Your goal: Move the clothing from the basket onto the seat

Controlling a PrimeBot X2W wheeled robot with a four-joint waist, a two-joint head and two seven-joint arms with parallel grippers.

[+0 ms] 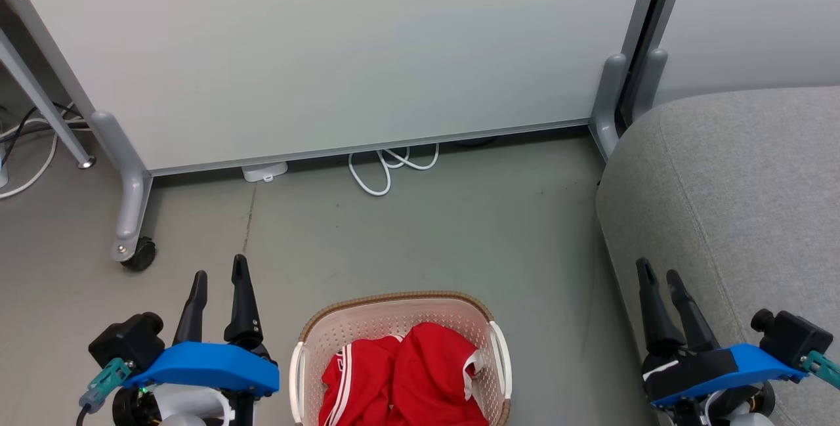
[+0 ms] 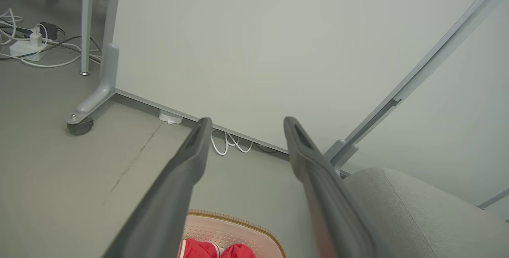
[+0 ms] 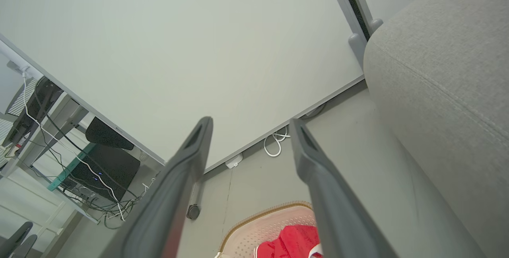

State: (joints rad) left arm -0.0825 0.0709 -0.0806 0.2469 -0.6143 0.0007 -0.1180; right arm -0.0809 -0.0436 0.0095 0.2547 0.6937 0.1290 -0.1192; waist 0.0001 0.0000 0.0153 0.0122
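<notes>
Left gripper (image 1: 220,267), right gripper (image 1: 657,268): 2, jaws wide, empty. 1 basket (image 1: 394,297) between them; clothing (image 1: 407,373) bunched inside, count and axis unclear. 1 seat (image 1: 735,183) at right.

clothing (image 1: 407,373): red, crumpled in cream basket (image 1: 394,297) | seat (image 1: 735,190): grey, right of basket

Bright, even light; soft shadows; wrist views bowed at edges.

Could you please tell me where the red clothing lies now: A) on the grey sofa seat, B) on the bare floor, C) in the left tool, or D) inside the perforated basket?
D: the red clothing lies bunched inside the basket, apart from the sofa seat.
</notes>
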